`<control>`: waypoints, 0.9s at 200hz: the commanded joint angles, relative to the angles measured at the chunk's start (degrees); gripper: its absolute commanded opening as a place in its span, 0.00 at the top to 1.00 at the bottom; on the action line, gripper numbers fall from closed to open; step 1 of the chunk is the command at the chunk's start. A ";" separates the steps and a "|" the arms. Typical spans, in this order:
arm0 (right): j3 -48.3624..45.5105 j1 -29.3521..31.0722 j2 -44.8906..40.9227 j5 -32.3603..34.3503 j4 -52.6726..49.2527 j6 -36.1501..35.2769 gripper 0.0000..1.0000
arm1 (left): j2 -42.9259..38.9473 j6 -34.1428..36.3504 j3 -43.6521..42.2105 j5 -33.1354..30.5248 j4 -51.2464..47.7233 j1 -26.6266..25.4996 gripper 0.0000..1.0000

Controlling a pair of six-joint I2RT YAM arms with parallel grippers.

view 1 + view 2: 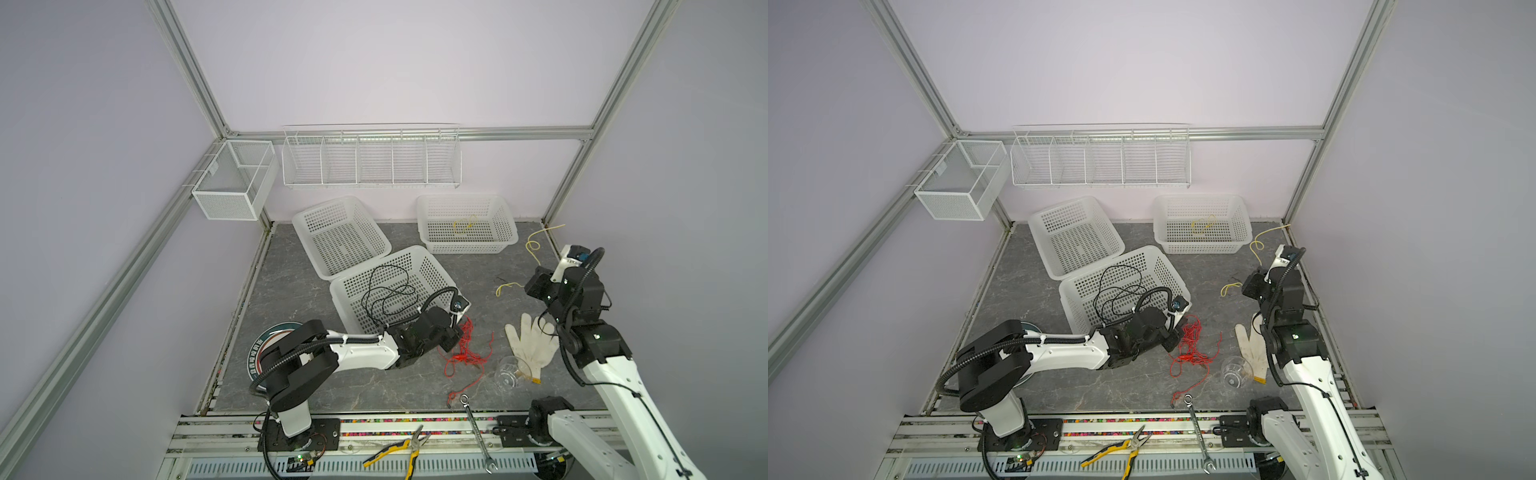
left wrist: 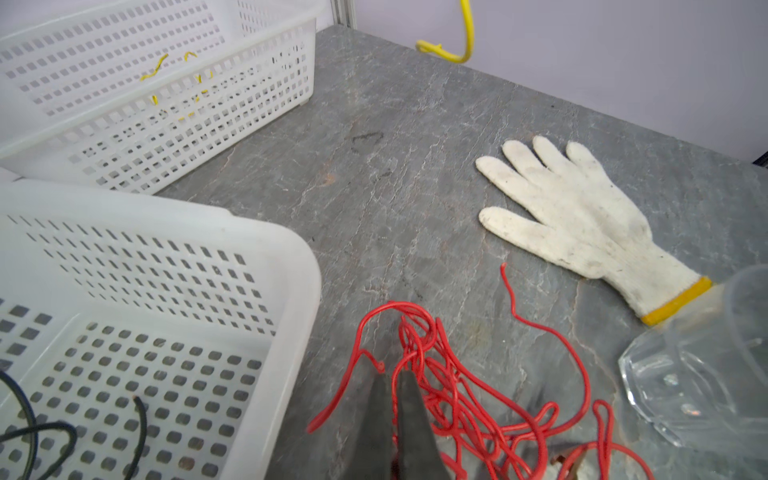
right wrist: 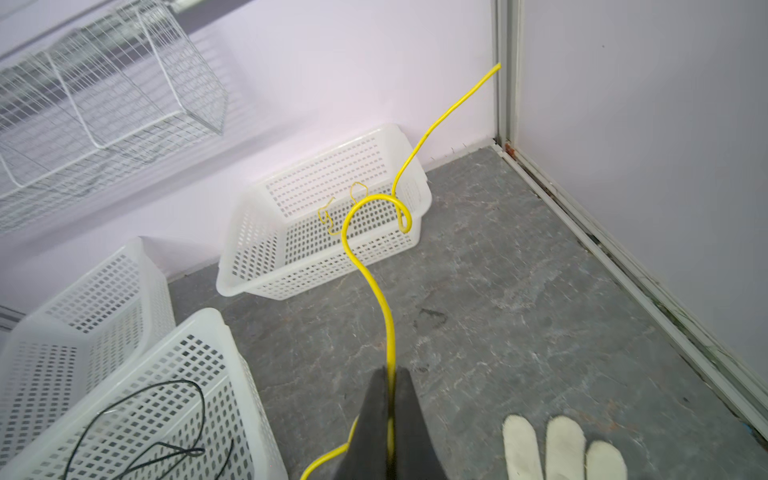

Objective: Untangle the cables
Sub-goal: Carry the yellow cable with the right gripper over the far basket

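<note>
Four cables are about, two of them at the grippers. The red cable [image 2: 457, 395] is a loose tangle of loops heaped on the grey tabletop [image 2: 415, 187], around and just past the tips of the left gripper [image 2: 392, 376]. Its two black fingers [image 2: 411, 415] stand almost pressed together among the strands, and I can't make out whether one is nipped between them.

The right gripper [image 3: 388, 374] is clamped on the long yellow cable [image 3: 389, 324]. It rises from between the fingers, curls once in the air and ends up by the corner post [image 3: 505, 83]. A tail of it trails out behind the fingers.

The black cable [image 1: 386, 291] lies coiled in the near basket [image 1: 436, 272], just beside the left gripper on its far side. The short yellow cable [image 3: 325, 217] sits kinked in the far basket [image 3: 324, 286], well ahead of the right gripper by the back wall. A third basket [image 1: 316, 216] touches the near one, farther from the left gripper.

Between the two grippers a white work glove [image 2: 582, 220] lies flat, with a clear plastic cup [image 2: 698, 374] standing upright right by the glove's yellow cuff. A wrench [image 1: 476, 428] and yellow-handled pliers [image 1: 399, 451] lie at the front edge, behind both grippers.
</note>
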 commanded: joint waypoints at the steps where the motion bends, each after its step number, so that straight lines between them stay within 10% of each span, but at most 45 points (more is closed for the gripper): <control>1: -0.29 0.06 3.19 -4.38 9.80 1.26 0.94 | -1.41 1.06 1.34 1.68 1.47 -0.06 0.76; 44: 2.13 2.30 13.88 -5.22 19.34 1.78 0.93 | -6.84 1.34 -2.15 1.22 2.37 0.01 0.16; 180: 33.78 7.88 59.12 0.94 34.74 0.85 0.93 | -31.55 3.55 -19.50 -5.32 4.80 2.69 0.10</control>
